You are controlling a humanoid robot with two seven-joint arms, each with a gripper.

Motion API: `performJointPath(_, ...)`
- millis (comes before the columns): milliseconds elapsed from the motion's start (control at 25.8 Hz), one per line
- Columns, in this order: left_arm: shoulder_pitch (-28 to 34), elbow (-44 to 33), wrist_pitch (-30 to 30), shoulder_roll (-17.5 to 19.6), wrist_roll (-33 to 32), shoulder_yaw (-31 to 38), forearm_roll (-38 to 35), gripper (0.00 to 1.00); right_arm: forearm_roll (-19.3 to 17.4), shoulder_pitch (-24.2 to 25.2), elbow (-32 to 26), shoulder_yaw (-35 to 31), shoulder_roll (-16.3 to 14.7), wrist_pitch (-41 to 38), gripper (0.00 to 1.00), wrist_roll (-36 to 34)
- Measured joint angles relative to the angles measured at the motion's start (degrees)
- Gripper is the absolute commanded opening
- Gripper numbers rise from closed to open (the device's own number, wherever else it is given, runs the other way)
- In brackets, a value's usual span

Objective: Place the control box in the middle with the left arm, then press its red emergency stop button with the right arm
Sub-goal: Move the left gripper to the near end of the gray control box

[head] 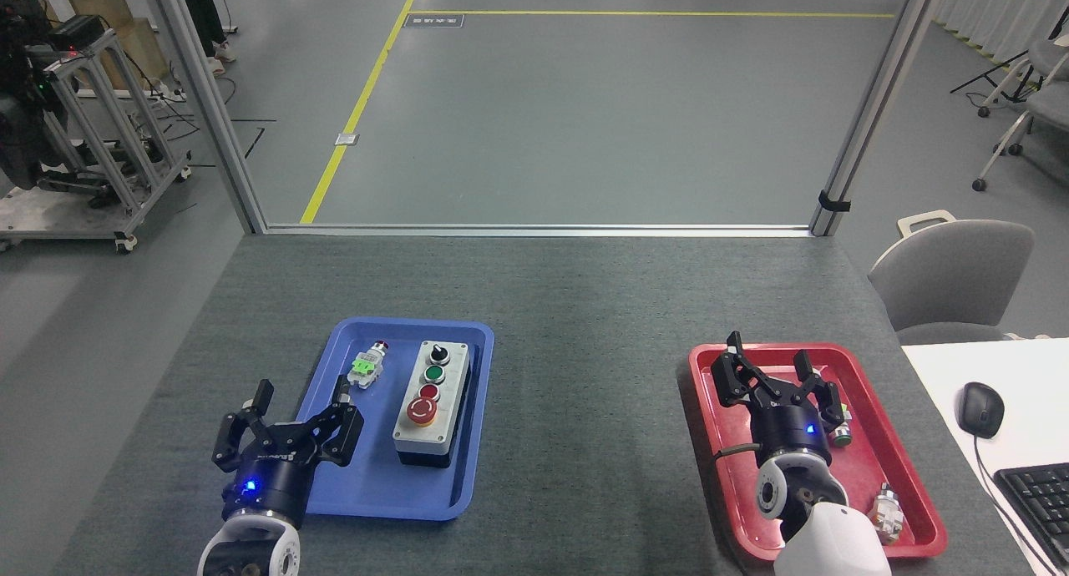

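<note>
Control box (432, 401) lying in blue tray (367, 492), on the right side, beside a small white-and-green button part (367, 367). Left gripper (288, 421) wide open, holding nothing, at the tray's left edge. Right gripper (772, 367) wide open too, empty, over red tray (910, 509). Grey table (585, 309) bare between trays.

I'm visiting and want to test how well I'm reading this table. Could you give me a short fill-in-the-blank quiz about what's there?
1. The control box lies in the ____ tray.
2. The right gripper hovers over the ____ tray.
3. The control nearest the robot on the control box is the large ____ button.
4. Beside the control box lies a small white-and-____ push-button part.

Missing words: blue; red; red; green
</note>
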Motion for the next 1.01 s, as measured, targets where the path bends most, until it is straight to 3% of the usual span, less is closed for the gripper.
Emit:
performJointPath(426, 1.7, -2.7, -0.8, -1.3, -0.1, -0.5, 0.6, 0.99, 0.0, 0.0, 0.0, 0.0, -0.1, 0.0, 1.0, 0.0)
performJointPath(620, 5.4, -3.6, -2.5, -2.6, 0.0, -5.6, 0.7, 0.99, 0.0, 0.0, 0.0, 0.0, -0.1, 0.1, 1.0, 0.0)
performJointPath(775, 6.1, -0.4, -0.6, -4.9, 0.1, -10.2, -0.3, 0.99, 0.0, 0.0, 0.0, 0.0, -0.1, 0.1, 1.0, 0.0)
performJointPath(1008, 2.0, 7.2, 4.6, -8.5, -0.1, -11.9, -1.3, 0.99, 0.0, 0.0, 0.0, 0.0, -0.1, 0.0, 1.0, 0.0)
